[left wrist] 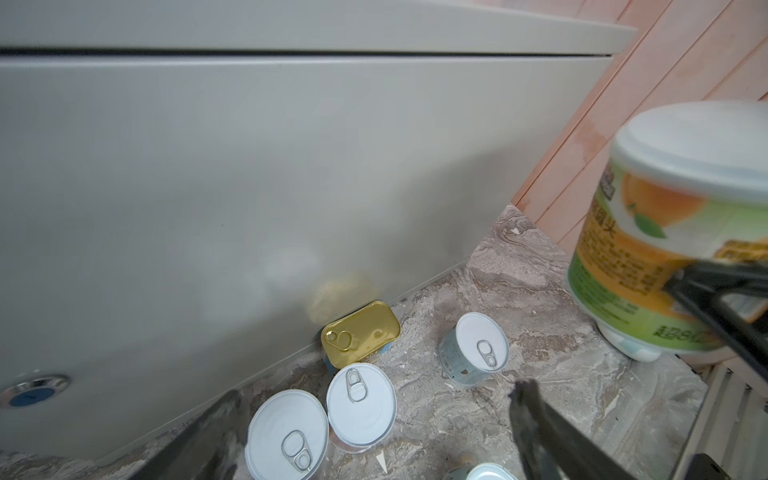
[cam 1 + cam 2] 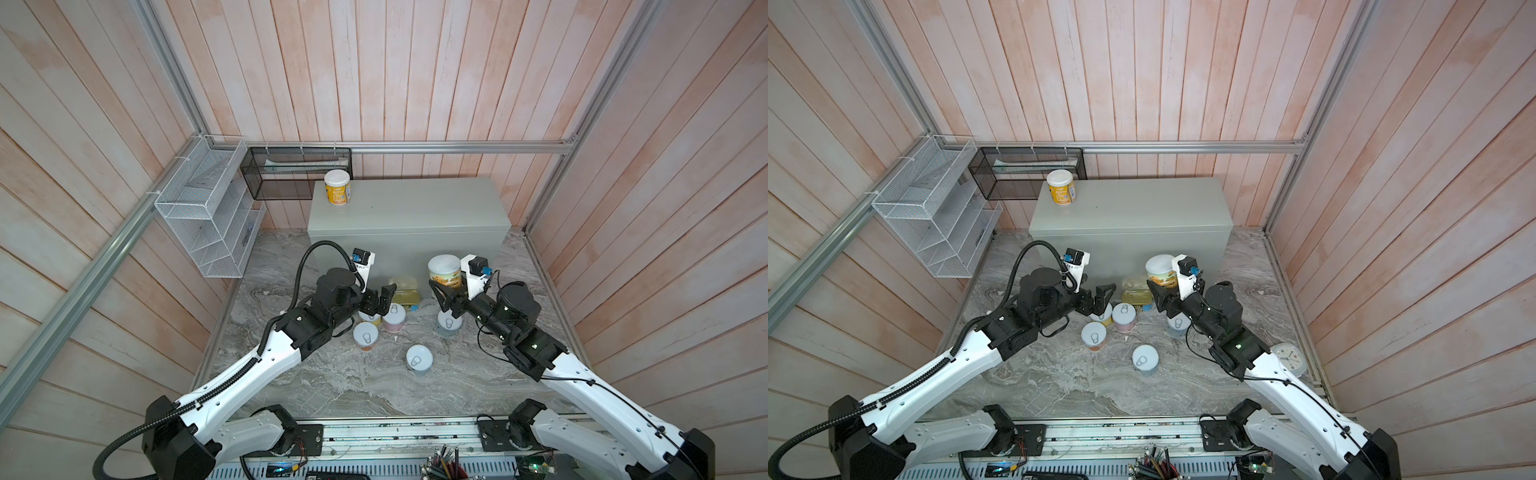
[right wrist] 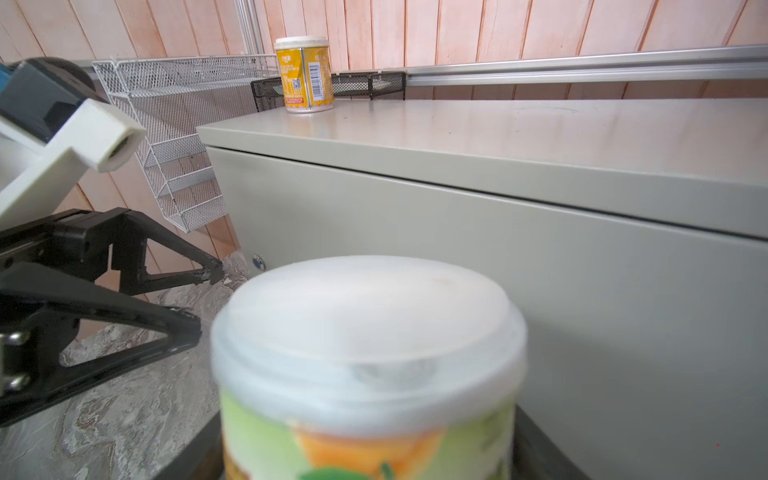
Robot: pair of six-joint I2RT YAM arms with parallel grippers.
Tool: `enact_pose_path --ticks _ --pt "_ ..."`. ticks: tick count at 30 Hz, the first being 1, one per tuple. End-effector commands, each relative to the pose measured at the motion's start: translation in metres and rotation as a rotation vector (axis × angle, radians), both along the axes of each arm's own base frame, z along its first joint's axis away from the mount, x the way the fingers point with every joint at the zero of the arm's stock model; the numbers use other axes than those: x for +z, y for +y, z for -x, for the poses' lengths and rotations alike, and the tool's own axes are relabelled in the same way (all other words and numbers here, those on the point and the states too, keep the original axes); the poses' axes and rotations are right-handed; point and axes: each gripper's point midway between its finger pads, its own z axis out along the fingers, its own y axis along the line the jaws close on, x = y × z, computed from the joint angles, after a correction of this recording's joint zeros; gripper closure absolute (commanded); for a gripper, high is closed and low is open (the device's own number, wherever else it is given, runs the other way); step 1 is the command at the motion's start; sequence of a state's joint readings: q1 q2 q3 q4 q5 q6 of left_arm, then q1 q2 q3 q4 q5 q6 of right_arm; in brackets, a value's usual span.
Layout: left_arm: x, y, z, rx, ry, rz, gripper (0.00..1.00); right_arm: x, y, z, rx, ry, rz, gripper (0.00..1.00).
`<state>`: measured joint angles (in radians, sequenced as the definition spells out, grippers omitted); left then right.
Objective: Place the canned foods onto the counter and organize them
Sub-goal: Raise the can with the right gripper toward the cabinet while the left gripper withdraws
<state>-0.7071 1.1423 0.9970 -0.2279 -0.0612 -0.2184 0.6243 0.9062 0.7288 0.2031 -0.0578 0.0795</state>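
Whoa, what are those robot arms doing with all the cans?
They are putting cans up on the grey counter. The right end effector grips an orange-and-green can in front of it. The left end effector hangs open over the small cans on the marble surface, beside a gold tin. One yellow can already stands on the counter's back left corner.

The counter [image 2: 415,208] is plain light grey; at its back-left corner the yellow can [image 2: 337,189] has a whitish lid and a white barcode patch. The tabletop [image 2: 332,386] is grey-veined marble. The green-and-orange can [image 2: 444,272] — an orange fruit printed on its label — has a white lid. The rectangular tin [image 1: 360,333] is gold-topped. One white-topped can [image 2: 394,318] looks pink-labelled, though it shows small.
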Motion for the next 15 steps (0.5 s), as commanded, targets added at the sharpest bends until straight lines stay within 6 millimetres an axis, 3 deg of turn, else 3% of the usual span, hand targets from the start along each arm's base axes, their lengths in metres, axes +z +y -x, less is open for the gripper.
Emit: enact_pose_path --ticks 1,7,15 --pt "0.01 0.012 -0.007 0.056 -0.085 -0.004 0.0 0.063 -0.009 0.006 0.008 -0.13 -0.107 0.39" --pt "-0.014 0.006 -0.006 0.037 -0.088 0.037 0.0 0.075 -0.03 -0.015 -0.044 -0.085 -0.117 0.38" --pt "-0.046 -0.005 -0.002 -0.034 -0.092 0.028 0.0 0.092 -0.047 -0.017 -0.081 -0.108 -0.133 0.38"
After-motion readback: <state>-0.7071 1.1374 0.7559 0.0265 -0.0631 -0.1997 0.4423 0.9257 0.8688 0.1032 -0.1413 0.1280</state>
